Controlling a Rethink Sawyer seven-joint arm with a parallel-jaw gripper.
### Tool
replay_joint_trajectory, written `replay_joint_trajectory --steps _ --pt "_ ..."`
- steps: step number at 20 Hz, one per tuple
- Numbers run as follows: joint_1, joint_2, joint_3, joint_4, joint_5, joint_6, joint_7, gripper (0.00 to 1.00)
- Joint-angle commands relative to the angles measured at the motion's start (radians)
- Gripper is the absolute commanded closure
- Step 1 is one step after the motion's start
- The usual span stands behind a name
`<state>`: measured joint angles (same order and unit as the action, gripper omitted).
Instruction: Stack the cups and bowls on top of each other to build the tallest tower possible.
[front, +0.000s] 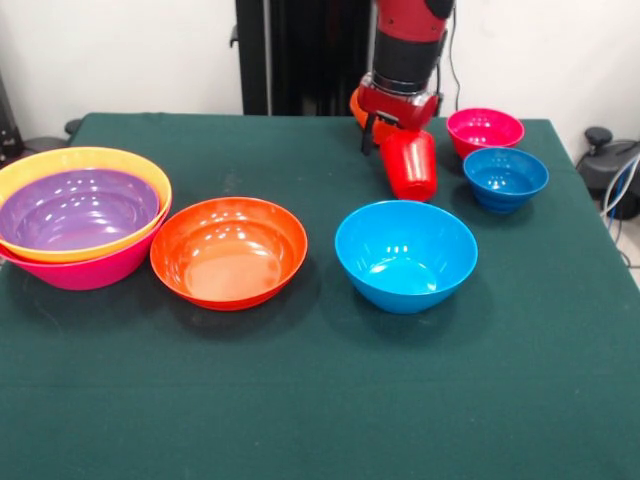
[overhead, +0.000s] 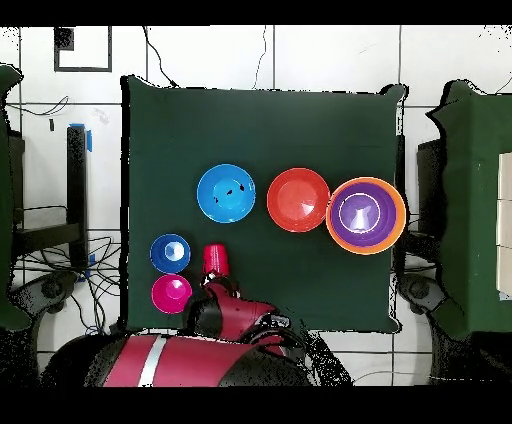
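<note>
Front view: my tool (front: 385, 133) grips the red cup (front: 411, 165), tilted, far on the counter (front: 320, 400), beside the small blue bowl (front: 505, 178). Tower (front: 80, 215) at left: purple nested in yellow in pink, the yellow widest.

Overhead view: red cup (overhead: 215, 259) beside small bowls; tower (overhead: 366, 215) well apart.

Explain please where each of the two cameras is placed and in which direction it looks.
Front view: sits across the table, faces the robot; shows the red and black arm coming down, its gripper on a red plastic cup.
Overhead view: sits above the green table, looks straight down; arm enters from the bottom edge.
Shared: the medium blue plastic bowl, the shallow red-orange bowl, and the nested pile with a purple bowl.
</note>
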<state>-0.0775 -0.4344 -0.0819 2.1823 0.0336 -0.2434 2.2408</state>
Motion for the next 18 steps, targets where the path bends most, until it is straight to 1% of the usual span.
replay_joint_trajectory --steps 1,5,9,10,13,16,18 --pt "-0.026 -0.021 0.061 -0.081 -0.034 0.029 0.080 0.00" --pt "-0.024 -0.030 0.054 -0.072 -0.038 0.027 0.084 0.00" --pt "-0.035 -0.037 0.052 -0.069 -0.052 0.033 0.076 0.00" --pt "-0.031 -0.038 0.047 -0.066 -0.049 0.032 0.084 1.00" --pt "0.014 -0.043 0.001 -0.056 -0.002 0.042 0.103 1.00" --pt "0.006 -0.043 0.004 -0.048 -0.019 0.024 0.107 1.00" --pt "0.009 -0.058 -0.010 -0.051 -0.034 0.030 0.088 1.00"
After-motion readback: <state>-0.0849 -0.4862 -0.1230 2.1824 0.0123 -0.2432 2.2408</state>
